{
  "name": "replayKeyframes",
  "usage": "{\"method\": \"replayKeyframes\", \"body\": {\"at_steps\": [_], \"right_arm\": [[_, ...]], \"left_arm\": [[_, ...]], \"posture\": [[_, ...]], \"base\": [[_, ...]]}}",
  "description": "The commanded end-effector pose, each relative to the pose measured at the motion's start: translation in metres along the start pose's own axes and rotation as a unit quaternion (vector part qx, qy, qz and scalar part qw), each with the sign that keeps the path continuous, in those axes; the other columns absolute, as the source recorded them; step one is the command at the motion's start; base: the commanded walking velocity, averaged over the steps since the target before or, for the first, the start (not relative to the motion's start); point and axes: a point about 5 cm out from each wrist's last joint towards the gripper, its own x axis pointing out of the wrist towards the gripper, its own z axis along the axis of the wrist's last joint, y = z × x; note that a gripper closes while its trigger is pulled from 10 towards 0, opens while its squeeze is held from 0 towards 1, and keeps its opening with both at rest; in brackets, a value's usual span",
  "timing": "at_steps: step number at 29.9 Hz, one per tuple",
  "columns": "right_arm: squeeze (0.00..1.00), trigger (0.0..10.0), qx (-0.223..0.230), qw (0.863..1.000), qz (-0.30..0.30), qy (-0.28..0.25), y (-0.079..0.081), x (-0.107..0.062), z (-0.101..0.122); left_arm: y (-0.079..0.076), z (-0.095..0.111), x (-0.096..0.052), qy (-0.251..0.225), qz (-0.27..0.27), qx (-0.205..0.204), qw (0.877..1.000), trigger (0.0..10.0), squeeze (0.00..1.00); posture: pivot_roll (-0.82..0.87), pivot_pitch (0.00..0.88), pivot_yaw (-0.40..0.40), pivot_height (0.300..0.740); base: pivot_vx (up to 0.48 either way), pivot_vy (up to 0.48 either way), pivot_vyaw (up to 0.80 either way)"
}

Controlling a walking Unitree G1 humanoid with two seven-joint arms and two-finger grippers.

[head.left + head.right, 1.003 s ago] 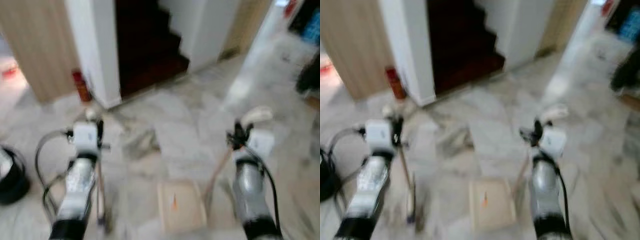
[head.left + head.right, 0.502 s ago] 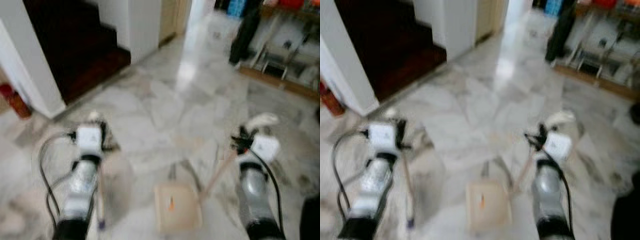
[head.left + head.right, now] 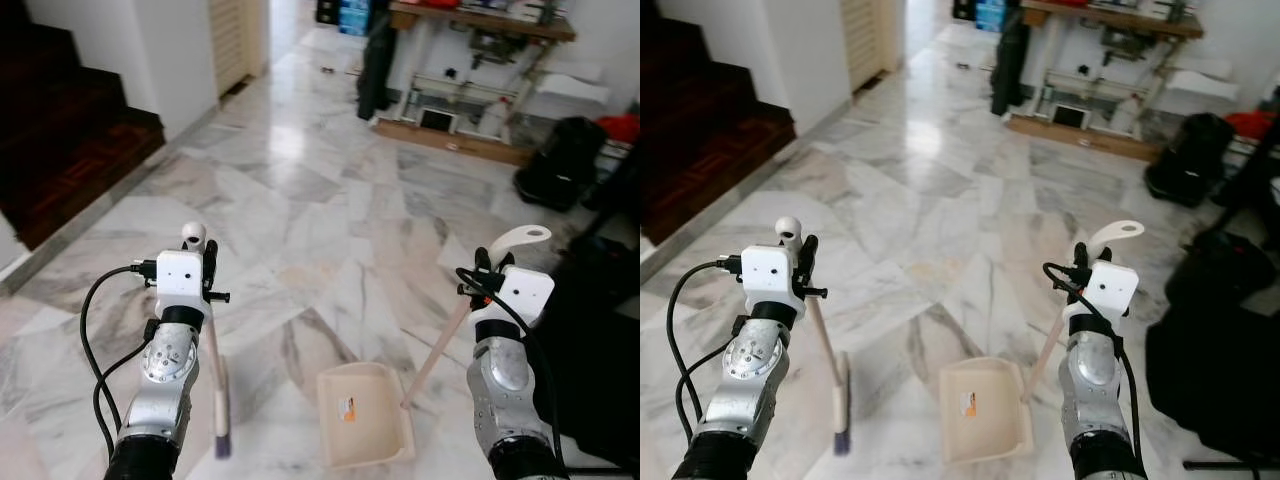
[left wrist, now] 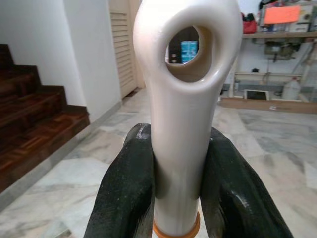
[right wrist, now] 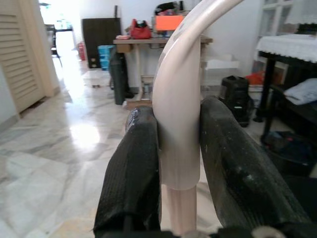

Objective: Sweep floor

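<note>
Grippers clamp broom [image 3: 214, 385] (left [image 4: 176, 198]) and dustpan [image 3: 363, 428] (right [image 5: 179, 163]).

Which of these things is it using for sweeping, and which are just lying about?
For sweeping:
broom, in left gripper
dustpan, in right gripper

Lying about:
black bags
wooden table
stairs

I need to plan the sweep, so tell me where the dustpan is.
In the left eye view the dustpan sits on the marble floor low between both arms, its handle clamped in the right gripper, right of the broom.
</note>
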Motion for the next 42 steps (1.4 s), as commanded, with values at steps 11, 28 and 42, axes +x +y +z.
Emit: {"method": "replayKeyframes", "body": {"at_steps": [11,28,42], "right_arm": [[0.0,10.0,0.003,1.0,-0.004,-0.026,-0.0018,0.0038,0.0095],[0.0,10.0,0.004,1.0,-0.01,-0.027,-0.0033,0.0042,0.01],[0.0,10.0,0.003,0.999,-0.019,-0.027,-0.0065,0.0048,0.0102]], "left_arm": [[0.0004,0.0052,0.0025,-0.013,-0.003,-0.001,1.0,10.0,0.0],[-0.0012,0.007,0.0028,-0.018,-0.01,-0.004,1.0,10.0,0.0],[-0.002,0.0083,0.0052,-0.019,-0.019,0.001,1.0,10.0,0.0]], "posture": [[0.11,0.037,-0.071,0.74],[0.11,0.041,-0.065,0.74],[0.1,0.065,-0.056,0.74]], "base": [[0.0,0.131,-0.8],[0.0,0.085,-0.8],[0.0,0.0,-0.8]]}}
